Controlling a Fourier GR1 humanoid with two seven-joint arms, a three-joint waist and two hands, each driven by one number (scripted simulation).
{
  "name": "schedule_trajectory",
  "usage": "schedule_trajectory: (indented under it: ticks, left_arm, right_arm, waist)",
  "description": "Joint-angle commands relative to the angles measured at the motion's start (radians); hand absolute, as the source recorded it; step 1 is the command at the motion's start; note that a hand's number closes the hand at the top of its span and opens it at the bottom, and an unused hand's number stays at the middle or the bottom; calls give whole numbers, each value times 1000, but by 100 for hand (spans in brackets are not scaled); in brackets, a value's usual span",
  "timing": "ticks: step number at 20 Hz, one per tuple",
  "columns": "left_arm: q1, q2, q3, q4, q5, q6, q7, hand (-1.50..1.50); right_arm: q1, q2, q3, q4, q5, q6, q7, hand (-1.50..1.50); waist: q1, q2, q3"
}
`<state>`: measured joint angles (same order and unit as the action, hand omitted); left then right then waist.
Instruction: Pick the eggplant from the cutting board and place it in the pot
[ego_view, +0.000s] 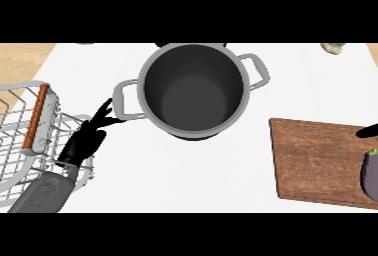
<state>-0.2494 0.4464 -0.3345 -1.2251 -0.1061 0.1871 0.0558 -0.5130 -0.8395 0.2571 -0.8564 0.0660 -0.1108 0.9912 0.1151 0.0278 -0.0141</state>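
Resting by the wire basket (35, 117), the left robot hand (85, 140) is released. Right of it stands the pot (193, 90); farther right, the cutting board (314, 160) carries the eggplant (369, 172), likely light, smooth, slightly soft: grasp its thick middle. Just beside it peeks the right robot hand (367, 132); I cannot tell its state.

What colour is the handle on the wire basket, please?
Reddish brown, like wood; the handle of the wire basket shows at the left of the head view.
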Motion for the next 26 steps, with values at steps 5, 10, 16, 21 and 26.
schedule_trajectory:
  ticks: [5,10,16,21,26]
  left_arm:
    - [-15,-33,132,35,98,32,116,0]
    - [-26,-66,145,63,91,31,116,0]
    - [-41,-76,186,88,70,26,134,0]
    - [-63,-78,221,107,61,-1,133,0]
    - [-87,-68,271,110,57,-12,161,0]
  right_arm:
    - [-147,-4,17,140,-138,413,227,-150]
    - [-216,46,-12,244,-246,496,280,-150]
    - [-248,51,40,359,-259,550,306,-150]
    - [-316,82,67,446,-261,559,321,-150]
    - [-316,126,93,520,-259,572,271,-150]
  waist:
    - [37,-8,11]
    - [30,-7,12]
    - [20,-14,12]
    - [5,-16,12]
    - [-20,-21,14]
